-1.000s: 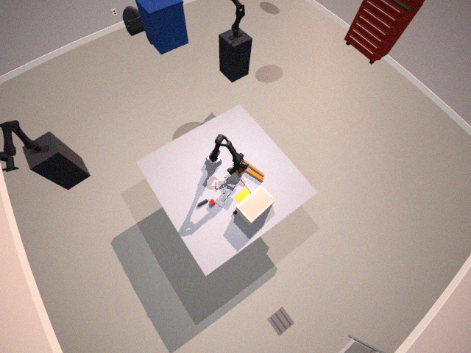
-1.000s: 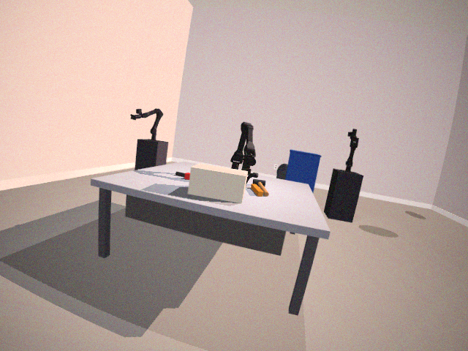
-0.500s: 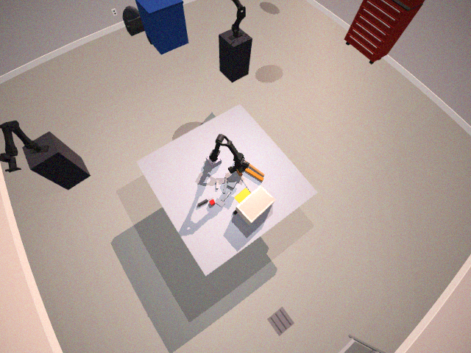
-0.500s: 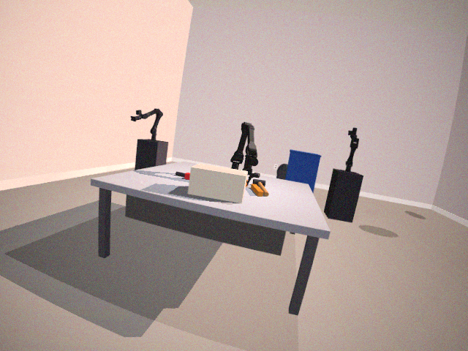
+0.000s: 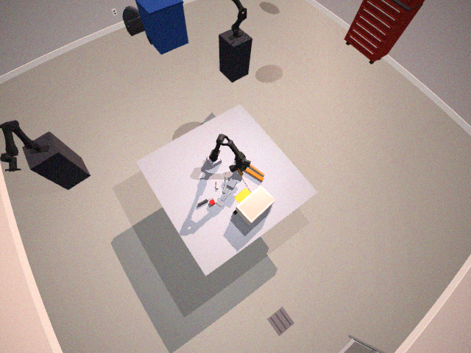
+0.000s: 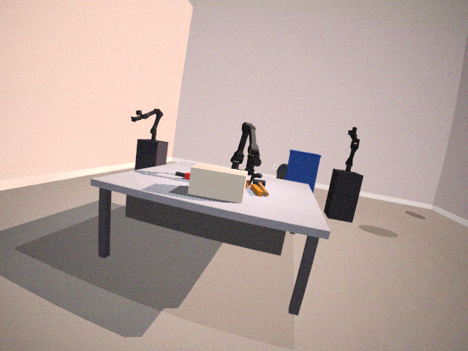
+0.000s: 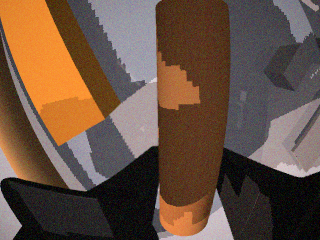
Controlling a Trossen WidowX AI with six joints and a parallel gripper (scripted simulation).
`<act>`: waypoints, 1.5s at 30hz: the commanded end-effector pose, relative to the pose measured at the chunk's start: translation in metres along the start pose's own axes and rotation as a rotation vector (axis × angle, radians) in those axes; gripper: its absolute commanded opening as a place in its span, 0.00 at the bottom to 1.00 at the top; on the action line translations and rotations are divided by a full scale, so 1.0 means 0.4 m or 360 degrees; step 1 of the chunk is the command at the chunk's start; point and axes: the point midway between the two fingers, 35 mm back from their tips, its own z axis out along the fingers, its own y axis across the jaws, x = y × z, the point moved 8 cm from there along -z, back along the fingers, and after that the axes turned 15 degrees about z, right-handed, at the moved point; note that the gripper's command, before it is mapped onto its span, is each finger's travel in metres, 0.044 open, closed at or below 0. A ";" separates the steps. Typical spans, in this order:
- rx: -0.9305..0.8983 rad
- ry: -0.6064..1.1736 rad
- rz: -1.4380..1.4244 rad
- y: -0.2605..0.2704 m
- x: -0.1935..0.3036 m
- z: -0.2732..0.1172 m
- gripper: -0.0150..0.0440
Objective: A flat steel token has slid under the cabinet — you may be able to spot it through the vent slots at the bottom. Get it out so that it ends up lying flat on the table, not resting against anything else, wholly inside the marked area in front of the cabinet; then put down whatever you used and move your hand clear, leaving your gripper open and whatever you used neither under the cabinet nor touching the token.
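The cream cabinet (image 5: 255,205) (image 6: 216,183) stands on the table (image 5: 281,178) (image 6: 283,204). A yellow patch, seemingly the marked area (image 5: 242,195), lies in front of it. My gripper (image 5: 239,170) (image 7: 190,192) is shut on an orange handle (image 7: 192,145), which stands between the fingers in the wrist view. A thin dark rod runs from near the gripper toward the yellow patch in the top view. The gripper is in front of the cabinet, beyond the patch. The token is not visible, and the cabinet's vent slots cannot be made out.
Two orange bars, one a thick block (image 5: 254,174) (image 6: 257,189) (image 7: 55,65), lie beside the gripper. A red block (image 5: 212,201) (image 6: 187,175) and a dark bar (image 5: 202,202) (image 6: 180,174) lie on the table's other side. Small grey pieces lie between them and the gripper.
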 end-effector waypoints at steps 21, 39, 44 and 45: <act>-0.0005 0.0001 0.0035 0.057 0.028 -0.004 0.30; -0.0009 -0.0003 0.0034 0.053 0.029 -0.001 0.71; -0.0009 -0.0002 0.0032 0.052 0.030 -0.001 0.71; -0.0009 -0.0002 0.0032 0.052 0.030 -0.001 0.71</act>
